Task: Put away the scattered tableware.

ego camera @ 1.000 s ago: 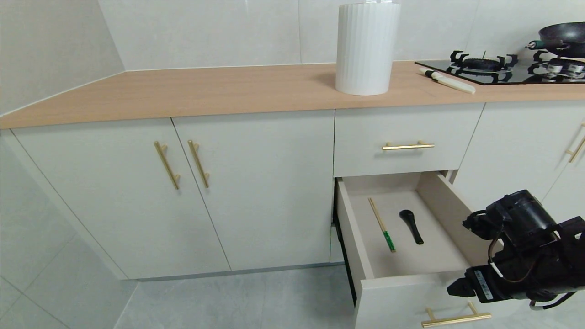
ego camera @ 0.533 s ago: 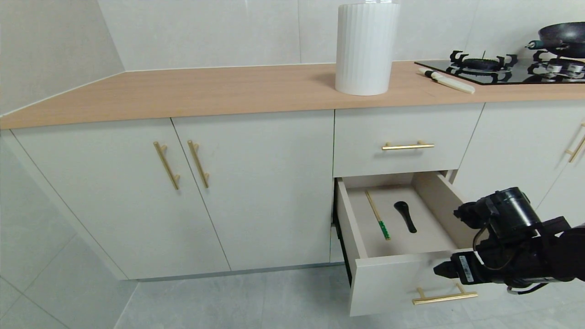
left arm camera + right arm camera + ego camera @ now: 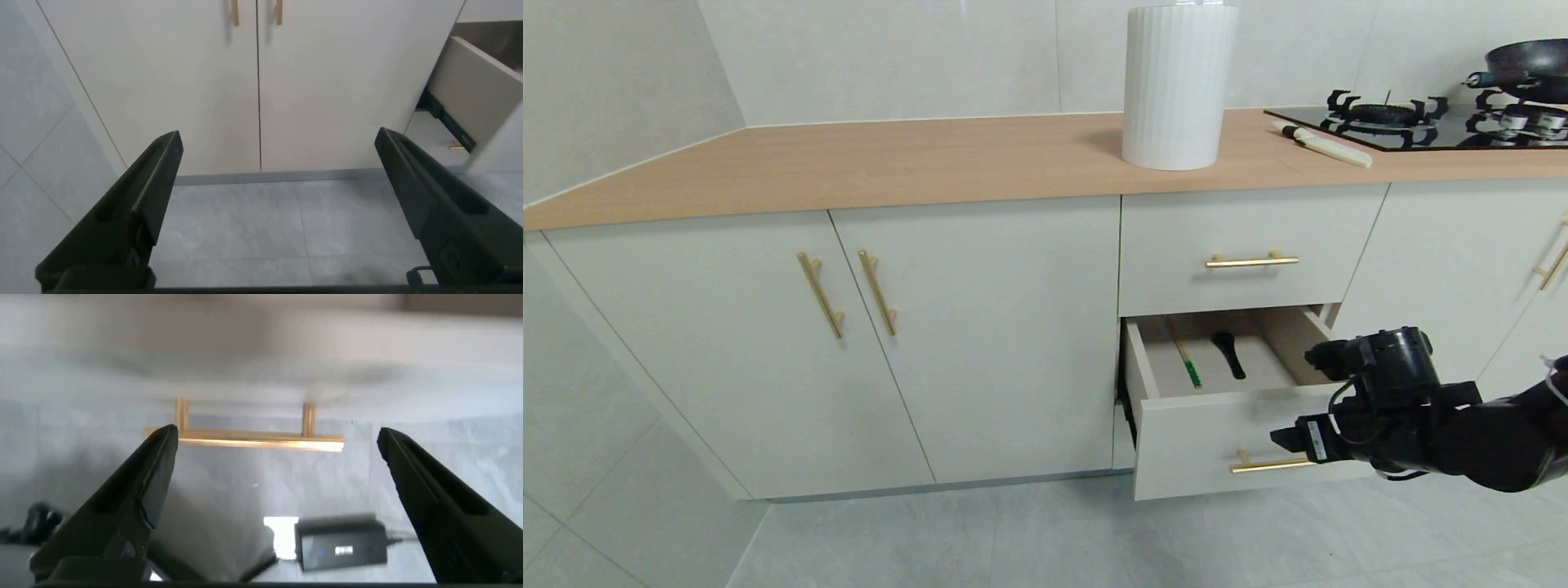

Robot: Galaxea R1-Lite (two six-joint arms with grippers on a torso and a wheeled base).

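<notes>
The lower drawer (image 3: 1217, 441) stands partly open. Inside it lie a pair of wooden chopsticks (image 3: 1181, 358) with green tips and a black spoon (image 3: 1228, 354). My right gripper (image 3: 1286, 441) is against the drawer front, just above its gold handle (image 3: 1267, 465). In the right wrist view the right gripper (image 3: 276, 438) is open, with the gold handle (image 3: 245, 440) close ahead between its fingers and nothing held. My left gripper (image 3: 278, 139) is open and empty, low over the floor and facing the cabinet doors, with the drawer (image 3: 482, 90) off to one side.
On the wooden countertop (image 3: 890, 163) stand a white ribbed canister (image 3: 1176, 86), a cream-handled knife (image 3: 1321, 144) and a gas hob (image 3: 1421, 118) with a black pan (image 3: 1527, 69). The upper drawer (image 3: 1250, 261) and the double cabinet doors (image 3: 849, 327) are closed. Grey tiled floor (image 3: 931, 539) lies below.
The drawer has slid well back into the cabinet, with my right gripper moving toward the cabinet against its front. The chopsticks and spoon rode in with it.
</notes>
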